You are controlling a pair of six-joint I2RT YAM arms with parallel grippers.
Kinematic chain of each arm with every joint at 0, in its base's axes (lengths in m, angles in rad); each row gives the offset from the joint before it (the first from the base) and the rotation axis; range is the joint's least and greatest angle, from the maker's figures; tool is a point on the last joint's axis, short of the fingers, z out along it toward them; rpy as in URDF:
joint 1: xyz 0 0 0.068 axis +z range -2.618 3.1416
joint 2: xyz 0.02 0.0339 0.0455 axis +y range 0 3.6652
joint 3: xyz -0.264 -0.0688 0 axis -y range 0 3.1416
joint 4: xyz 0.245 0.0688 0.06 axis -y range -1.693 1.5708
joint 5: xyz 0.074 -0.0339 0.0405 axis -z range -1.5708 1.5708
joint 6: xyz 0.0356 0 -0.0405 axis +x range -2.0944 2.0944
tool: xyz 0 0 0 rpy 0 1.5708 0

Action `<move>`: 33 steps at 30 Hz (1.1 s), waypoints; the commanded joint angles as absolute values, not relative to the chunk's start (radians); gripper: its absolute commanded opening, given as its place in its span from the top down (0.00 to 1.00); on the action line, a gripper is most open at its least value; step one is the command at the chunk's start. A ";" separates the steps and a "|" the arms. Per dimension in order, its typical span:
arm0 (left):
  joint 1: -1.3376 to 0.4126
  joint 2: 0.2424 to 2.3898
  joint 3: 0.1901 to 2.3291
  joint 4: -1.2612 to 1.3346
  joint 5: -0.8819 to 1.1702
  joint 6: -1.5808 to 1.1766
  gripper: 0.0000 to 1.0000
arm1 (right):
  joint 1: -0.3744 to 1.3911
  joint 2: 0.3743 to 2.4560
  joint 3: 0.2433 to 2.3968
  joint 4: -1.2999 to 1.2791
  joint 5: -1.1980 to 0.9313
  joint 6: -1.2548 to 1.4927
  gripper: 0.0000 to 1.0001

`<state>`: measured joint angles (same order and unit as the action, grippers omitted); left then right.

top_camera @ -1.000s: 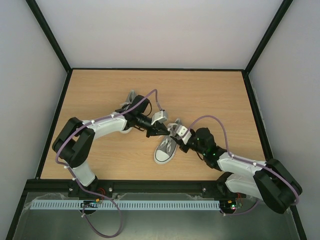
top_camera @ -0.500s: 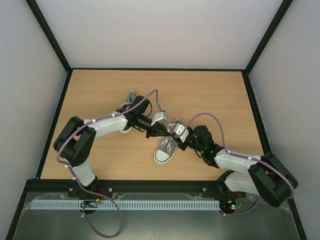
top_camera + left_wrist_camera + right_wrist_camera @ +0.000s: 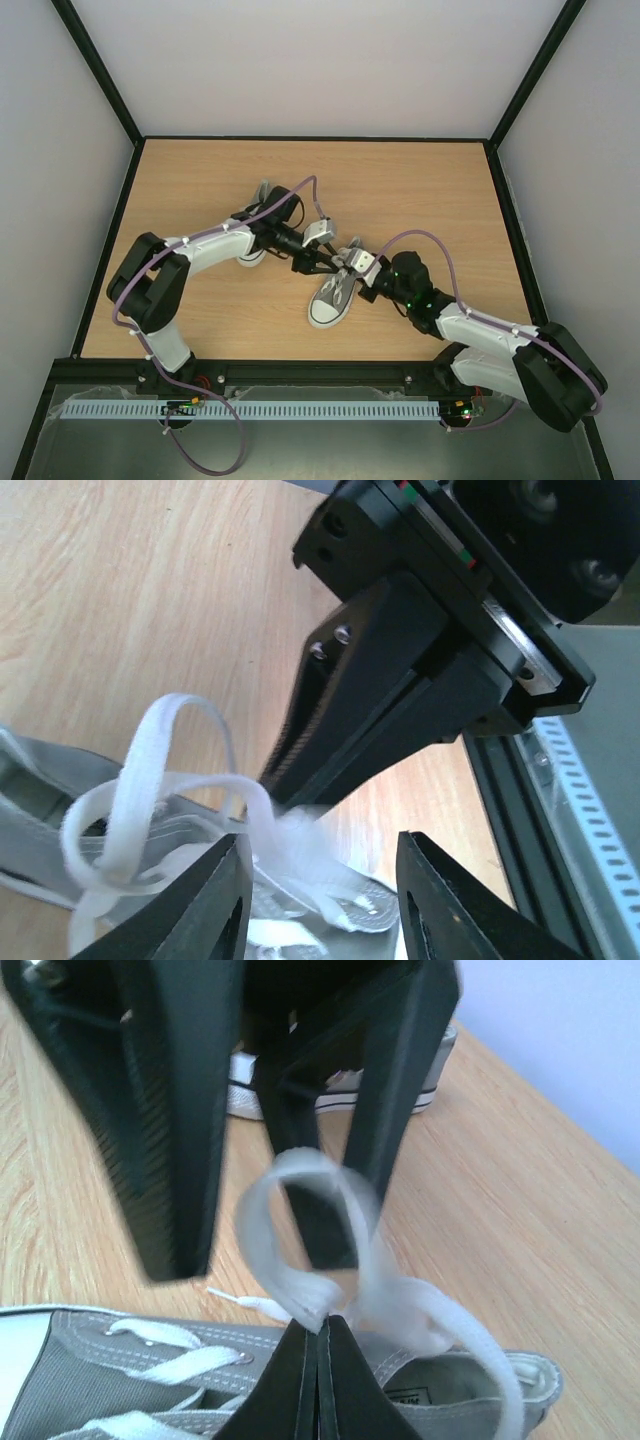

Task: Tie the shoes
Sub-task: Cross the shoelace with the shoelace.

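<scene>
One grey shoe (image 3: 330, 298) with a white toe cap lies mid-table, its toe toward the arms' bases. Its white lace stands up in a loop (image 3: 252, 1222) above the tongue. My right gripper (image 3: 320, 1326) is shut on the base of that loop; in the left wrist view it shows as a black wedge (image 3: 390, 690) pinching the lace (image 3: 150, 750). My left gripper (image 3: 320, 842) stands open, one finger on each side of the lace bundle, not pinching it. The second shoe (image 3: 260, 195) lies behind, mostly under the left arm.
Both arms meet over the near shoe in the middle of the wooden table (image 3: 420, 190). A lace end with a tip (image 3: 235, 1302) lies on the wood beside the shoe. Black frame rails and pale walls bound the table on three sides.
My left gripper has opened and let go of the lace. My right gripper has closed on the lace loop. The arms have shifted only slightly.
</scene>
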<state>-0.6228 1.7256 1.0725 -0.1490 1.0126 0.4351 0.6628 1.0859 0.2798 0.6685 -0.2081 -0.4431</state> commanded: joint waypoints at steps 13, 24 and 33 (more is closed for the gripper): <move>-0.576 1.757 1.079 -0.282 0.558 0.645 0.49 | 0.669 1.077 0.444 0.277 -0.290 -0.409 0.99; -0.644 1.899 1.161 -0.350 0.467 0.801 0.42 | 0.669 1.095 0.493 0.215 -0.338 -0.323 0.99; -0.686 1.949 1.160 -0.355 0.297 0.914 0.44 | 0.669 1.135 0.527 0.209 -0.356 -0.294 0.99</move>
